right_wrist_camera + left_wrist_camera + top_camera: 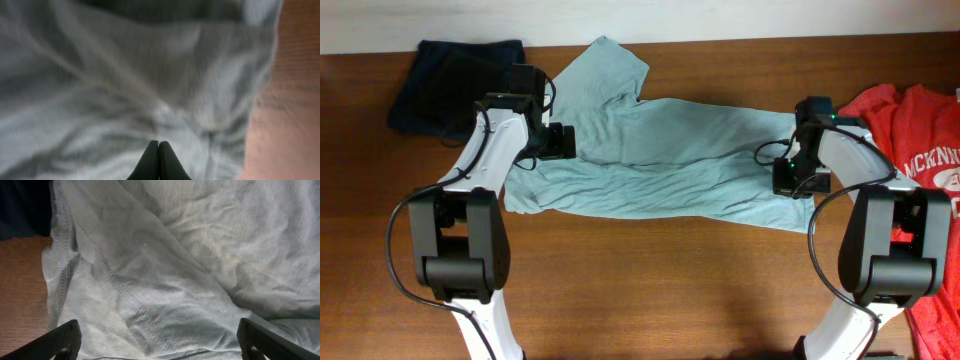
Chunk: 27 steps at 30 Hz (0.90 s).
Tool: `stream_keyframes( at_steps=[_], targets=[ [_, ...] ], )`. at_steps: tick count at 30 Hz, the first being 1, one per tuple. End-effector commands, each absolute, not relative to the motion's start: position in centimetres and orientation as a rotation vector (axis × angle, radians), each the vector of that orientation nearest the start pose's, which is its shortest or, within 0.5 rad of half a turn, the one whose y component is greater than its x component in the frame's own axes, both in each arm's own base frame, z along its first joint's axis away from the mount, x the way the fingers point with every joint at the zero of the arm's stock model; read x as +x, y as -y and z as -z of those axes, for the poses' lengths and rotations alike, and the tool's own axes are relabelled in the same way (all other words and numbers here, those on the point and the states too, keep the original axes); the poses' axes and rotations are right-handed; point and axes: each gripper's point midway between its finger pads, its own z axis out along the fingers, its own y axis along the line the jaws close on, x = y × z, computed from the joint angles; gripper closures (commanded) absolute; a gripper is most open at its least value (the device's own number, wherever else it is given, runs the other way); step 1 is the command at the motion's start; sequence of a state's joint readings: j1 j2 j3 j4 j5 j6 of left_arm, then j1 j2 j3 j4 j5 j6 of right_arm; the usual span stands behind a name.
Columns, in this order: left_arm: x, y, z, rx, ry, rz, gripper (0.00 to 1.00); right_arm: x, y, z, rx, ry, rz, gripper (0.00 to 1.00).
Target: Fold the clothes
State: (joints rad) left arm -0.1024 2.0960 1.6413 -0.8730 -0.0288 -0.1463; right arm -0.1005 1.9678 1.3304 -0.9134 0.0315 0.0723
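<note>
**Item 1, grey-teal T-shirt** point(660, 150). Lay spread and creased across the middle of the desk point(650, 290), its length running from 9 o'clock to 3 o'clock. One sleeve pointed toward 12 o'clock. The lower edge ran unevenly, and soft folds crossed the body.

**Item 2, left pincer** point(160, 350). Stood over the shirt's 9 o'clock end, jaws spread wide with nothing between them. One black finger point(62, 340) showed at each lower corner of the wrist view, and seamed cloth lay flat below. The left arm point(490, 160) covered part of the shirt's 9 o'clock end from overhead.

**Item 3, right pincer** point(158, 160). Stood at the shirt's 3 o'clock end, near its edge, with bare desk just beyond toward 3 o'clock. The jaws were fully closed, tips pressed together low against rumpled cloth. The wrist view was blurred, so whether a fold was caught between them could not be told.

**Item 4, red T-shirt** point(920, 130). White lettering. Lay crumpled at 3 o'clock and trailed down the desk's edge toward 5 o'clock. The right arm point(860, 190) stood between it and Item 1 and hid part of it.

**Item 5, navy garment** point(450, 75). Dark, lying at 10 o'clock by the far edge, just beside the grey-teal shirt's 9 o'clock end. Whether the two touched could not be told.
</note>
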Motion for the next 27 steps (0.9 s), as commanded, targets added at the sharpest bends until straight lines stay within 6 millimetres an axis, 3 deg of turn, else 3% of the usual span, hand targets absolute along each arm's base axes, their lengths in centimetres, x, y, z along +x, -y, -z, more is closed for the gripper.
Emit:
stream_keyframes(
  at_steps=[1,9,14,19,20,24,26,27],
  targets=[
    [46.2,4.1,-6.5,-0.068,-2.857,0.017,0.01,36.2,3.9,-0.8,0.287,-3.065,0.031,0.96],
    [46.2,4.1,-6.5,-0.068,-2.857,0.017,0.01,40.5,7.6,-1.7,0.301,-2.848,0.301,0.96],
    [46.2,4.1,-6.5,-0.068,-2.857,0.017,0.01,43.8,8.3,-3.0,0.244,-2.71,0.323,0.95],
    [46.2,4.1,-6.5,-0.068,-2.857,0.017,0.01,47.4,8.6,-5.1,0.142,-2.558,0.345,0.85],
    [46.2,4.1,-6.5,-0.068,-2.857,0.017,0.01,48.4,8.7,-6.4,0.135,-2.523,0.347,0.82],
    [46.2,4.1,-6.5,-0.068,-2.857,0.017,0.01,49.5,7.7,-9.7,0.108,-2.486,0.319,0.76],
    [46.2,4.1,-6.5,-0.068,-2.857,0.017,0.01,49.6,5.5,-11.3,0.015,-2.504,0.227,0.75],
    [46.2,4.1,-6.5,-0.068,-2.857,0.017,0.01,49.5,2.8,-12.6,-0.106,-2.52,0.114,0.74]
  ],
)
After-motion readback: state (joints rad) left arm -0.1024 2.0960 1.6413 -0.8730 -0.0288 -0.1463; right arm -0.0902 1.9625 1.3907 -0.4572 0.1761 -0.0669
